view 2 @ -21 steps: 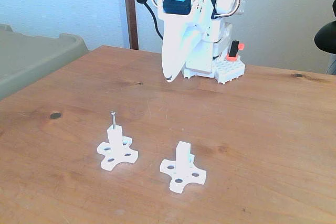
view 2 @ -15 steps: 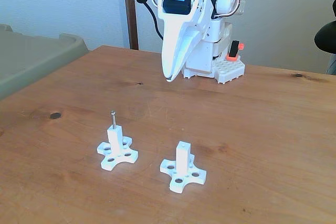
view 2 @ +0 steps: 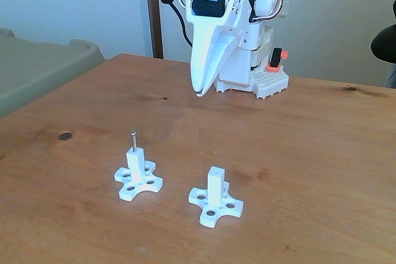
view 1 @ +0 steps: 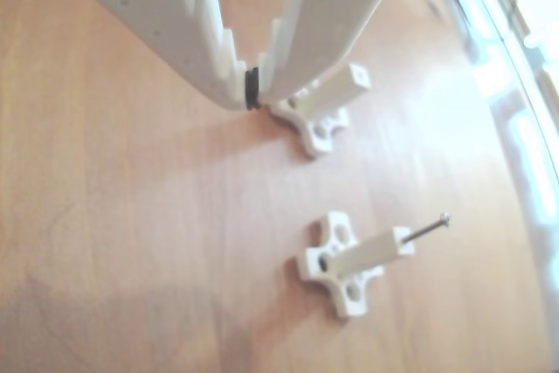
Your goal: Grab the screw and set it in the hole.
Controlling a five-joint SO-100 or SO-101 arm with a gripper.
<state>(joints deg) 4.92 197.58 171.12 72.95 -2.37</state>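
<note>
The thin dark screw stands upright in the top of the left white post in the fixed view. In the other view the same screw sticks out of its post. The right post carries a bare hole on top and appears in the other view as the far post. My white gripper hangs shut and empty above the back of the table, well behind both posts. In the other view the gripper has its jaws together, with a small black piece at the tips.
The arm's base with an orange part stands at the table's far edge. A grey-green bin sits beyond the left edge. A dark knot marks the wood left of the posts. A black object pokes in at the right.
The gripper's outline narrowed slightly and its wrist shifted a little at first; since then it holds still. Screw and posts have not moved.
</note>
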